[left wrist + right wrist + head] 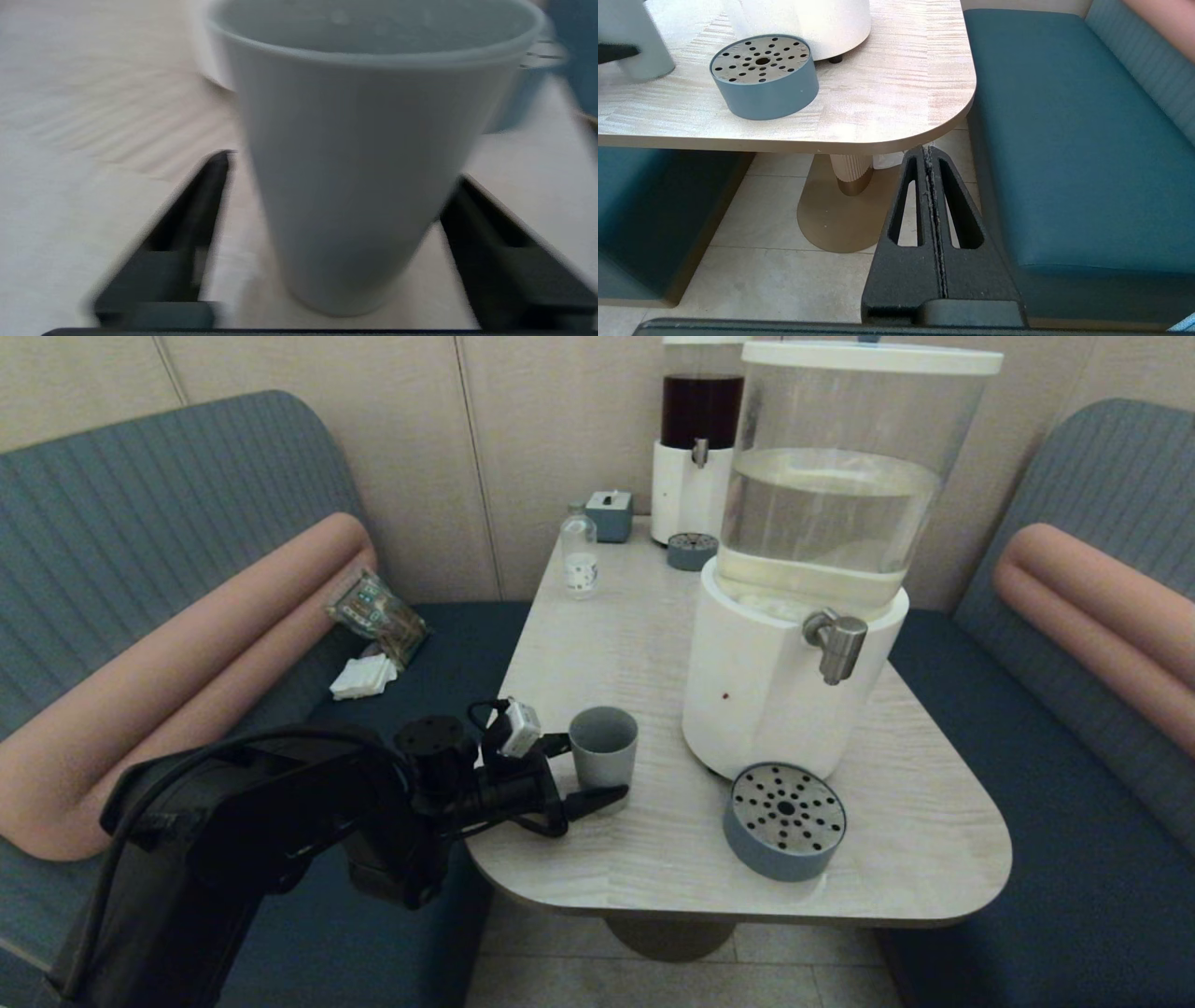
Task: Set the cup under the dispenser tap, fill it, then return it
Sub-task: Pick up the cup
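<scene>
The grey-blue cup (603,747) stands upright on the table (616,644), left of the big white-based dispenser (780,700). My left gripper (597,767) is open, one finger on each side of the cup's lower half. In the left wrist view the cup (364,186) fills the space between the fingers (205,205); table shows between the cup and one finger, while the other finger lies close to its wall. The steel dispenser tap (837,644) juts out above the round perforated drip tray (784,819). My right gripper (928,151) is shut on nothing, parked below the table's near corner.
At the table's far end stand a smaller dark-liquid dispenser (702,439), its small drip tray (692,551), a clear bottle (580,555) and a grey box (610,515). A snack packet (378,616) and napkins (362,677) lie on the left bench. Benches flank the table.
</scene>
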Tool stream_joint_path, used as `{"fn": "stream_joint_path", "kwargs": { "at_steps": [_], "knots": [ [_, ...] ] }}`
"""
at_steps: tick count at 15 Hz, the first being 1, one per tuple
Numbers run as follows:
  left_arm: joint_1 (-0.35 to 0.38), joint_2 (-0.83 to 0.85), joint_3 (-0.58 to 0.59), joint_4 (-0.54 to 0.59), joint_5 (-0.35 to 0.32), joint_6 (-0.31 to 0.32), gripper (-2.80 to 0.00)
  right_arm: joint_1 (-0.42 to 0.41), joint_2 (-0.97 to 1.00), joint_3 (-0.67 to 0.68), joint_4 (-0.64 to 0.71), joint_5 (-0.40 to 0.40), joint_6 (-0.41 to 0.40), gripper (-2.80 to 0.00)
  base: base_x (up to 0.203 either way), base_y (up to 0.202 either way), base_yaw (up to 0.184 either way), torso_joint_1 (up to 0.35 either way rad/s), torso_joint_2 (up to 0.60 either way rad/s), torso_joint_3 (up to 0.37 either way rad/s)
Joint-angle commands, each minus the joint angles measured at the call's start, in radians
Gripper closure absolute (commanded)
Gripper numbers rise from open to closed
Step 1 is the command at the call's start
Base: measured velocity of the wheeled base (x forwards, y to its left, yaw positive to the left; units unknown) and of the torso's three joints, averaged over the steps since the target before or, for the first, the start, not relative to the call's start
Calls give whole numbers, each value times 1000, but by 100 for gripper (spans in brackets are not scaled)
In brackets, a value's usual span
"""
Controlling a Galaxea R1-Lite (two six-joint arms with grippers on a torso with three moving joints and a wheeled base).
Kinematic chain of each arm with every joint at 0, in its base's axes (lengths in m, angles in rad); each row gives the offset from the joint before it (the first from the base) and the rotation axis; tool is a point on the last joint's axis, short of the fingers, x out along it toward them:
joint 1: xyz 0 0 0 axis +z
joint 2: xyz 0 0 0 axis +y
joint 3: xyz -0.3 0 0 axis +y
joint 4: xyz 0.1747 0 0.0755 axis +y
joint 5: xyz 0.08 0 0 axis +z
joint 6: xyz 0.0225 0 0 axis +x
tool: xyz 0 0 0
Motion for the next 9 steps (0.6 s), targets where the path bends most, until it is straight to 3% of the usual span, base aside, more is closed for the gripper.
{"fn": "stream_joint_path", "kwargs": {
  "at_steps": [1,6,9],
  "knots": [
    [-10,32,-49,-8,32,-26,0,0,1,0,0,0,0,0,0,0,0,0,0,0],
    [-40,-25,3,-8,36,-22,0,0,1,0,0,0,0,0,0,0,0,0,0,0],
    [-113,-148,97,-8,70,-31,0,0,1,0,0,0,0,0,0,0,0,0,0,0]
  ]
}}
